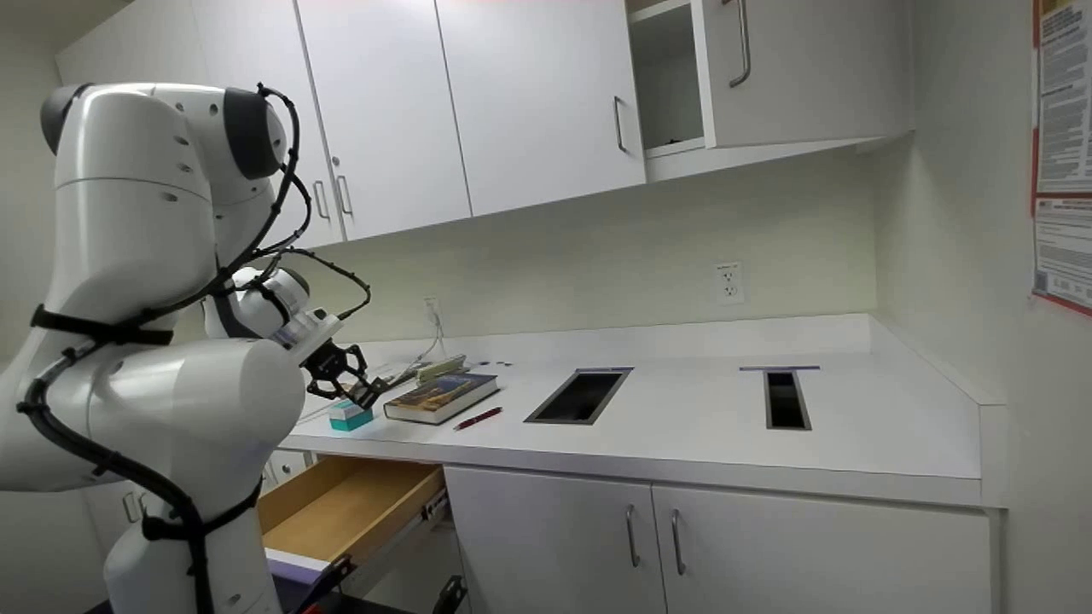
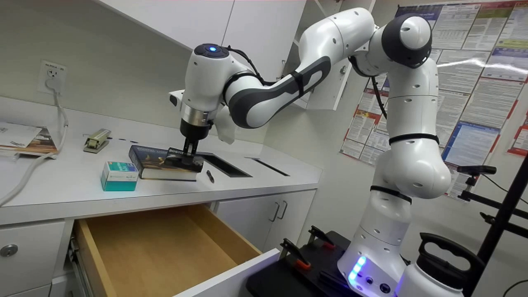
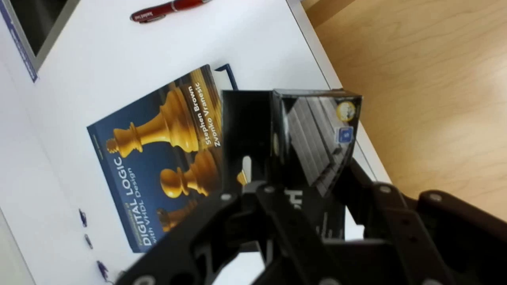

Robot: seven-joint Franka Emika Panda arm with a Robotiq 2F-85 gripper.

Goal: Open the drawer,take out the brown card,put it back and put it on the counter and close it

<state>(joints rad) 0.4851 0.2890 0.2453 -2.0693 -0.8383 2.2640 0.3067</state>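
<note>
My jaws pinched the dark, glossy card box [image 3: 295, 138] above the white worktop [image 1: 674, 409].
Its printed faces hung near the front edge, by the thick hardcover book [image 3: 154, 166]; beneath that edge, the flat-fronted drawer [image 2: 156, 247] stood open, its light-brown wooden inside showing fine grain.
</note>
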